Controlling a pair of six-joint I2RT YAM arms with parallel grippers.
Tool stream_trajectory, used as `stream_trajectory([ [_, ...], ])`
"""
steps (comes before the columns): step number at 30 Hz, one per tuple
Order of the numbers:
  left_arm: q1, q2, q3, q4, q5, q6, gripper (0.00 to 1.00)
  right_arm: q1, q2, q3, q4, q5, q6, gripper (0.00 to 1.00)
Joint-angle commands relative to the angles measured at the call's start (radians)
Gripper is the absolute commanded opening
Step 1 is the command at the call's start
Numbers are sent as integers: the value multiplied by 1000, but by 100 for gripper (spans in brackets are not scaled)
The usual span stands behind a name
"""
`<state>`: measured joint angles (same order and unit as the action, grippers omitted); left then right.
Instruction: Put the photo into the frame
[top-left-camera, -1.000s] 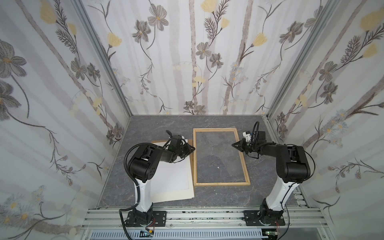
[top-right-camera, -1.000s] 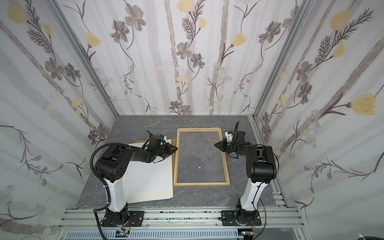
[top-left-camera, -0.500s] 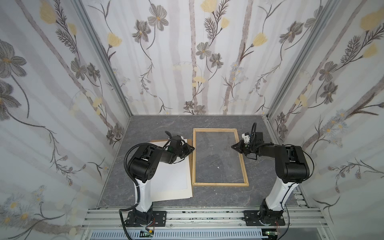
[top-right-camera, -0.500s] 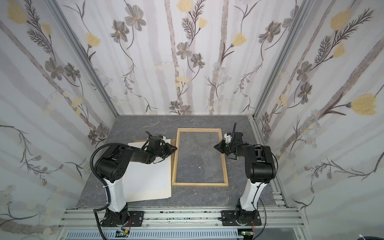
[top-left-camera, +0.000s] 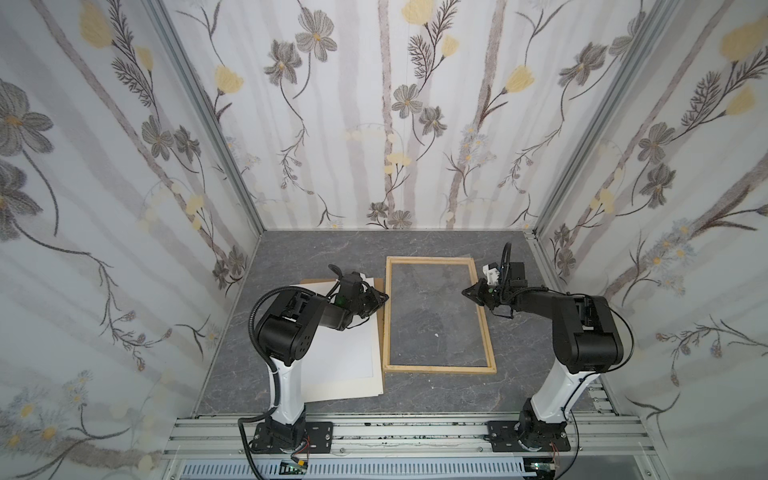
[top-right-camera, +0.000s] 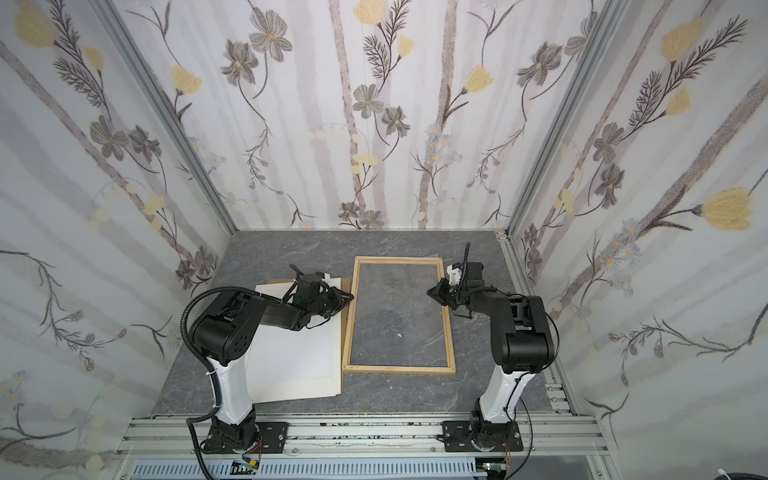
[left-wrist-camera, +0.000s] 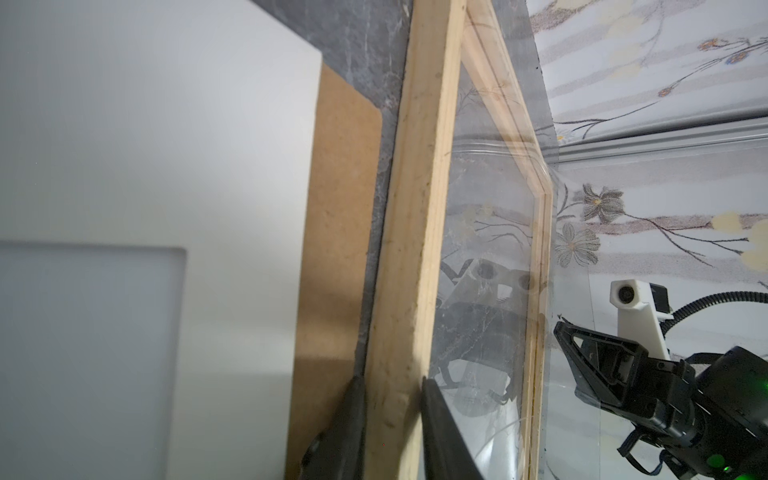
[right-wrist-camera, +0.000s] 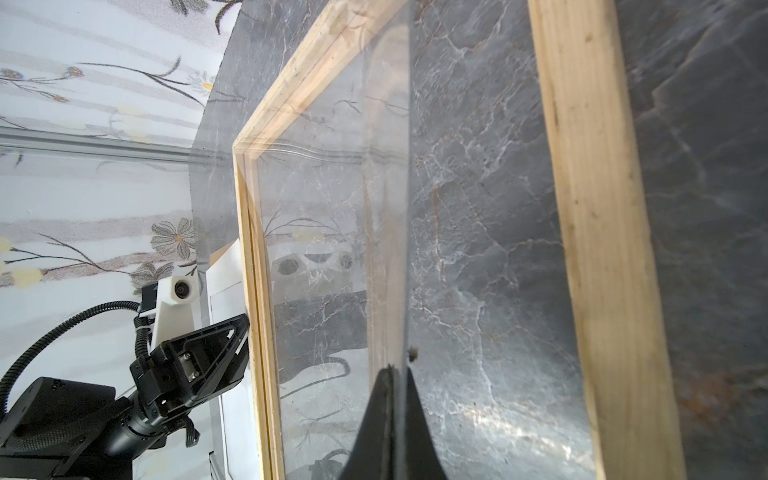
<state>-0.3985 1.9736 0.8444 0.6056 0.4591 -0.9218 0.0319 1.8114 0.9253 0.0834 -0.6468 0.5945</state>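
Here, the photo (top-left-camera: 340, 353) lies flat on the left, plain white side up, its long axis running from the near rail toward the back wall. A brown backing panel (left-wrist-camera: 340, 208) shows under its far edge. Just beside its right edge lies the frame (top-left-camera: 440, 368), long axis the same way, slightly skewed. The left gripper (left-wrist-camera: 390, 380) pinches the frame's left strip narrowly, near the far end. The right gripper (right-wrist-camera: 392, 370) has its tips closed on the edge of the clear pane, by the right strip. Bare table (top-left-camera: 436, 399) lies open ahead of, behind and right of the frame.
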Motion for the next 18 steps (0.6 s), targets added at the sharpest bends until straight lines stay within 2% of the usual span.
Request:
stream_trajectory([
  [1,-10,0,-11,-61,30,-17,23,10,-9,-24,-26,-44,11,0],
  [14,-12,-10,-33,-48,14,-28,23,21,-83,-90,90,-132,63,0],
  [18,-12,-12,-39,-40,8,-35,23,26,-109,-117,107,-117,85,0],
])
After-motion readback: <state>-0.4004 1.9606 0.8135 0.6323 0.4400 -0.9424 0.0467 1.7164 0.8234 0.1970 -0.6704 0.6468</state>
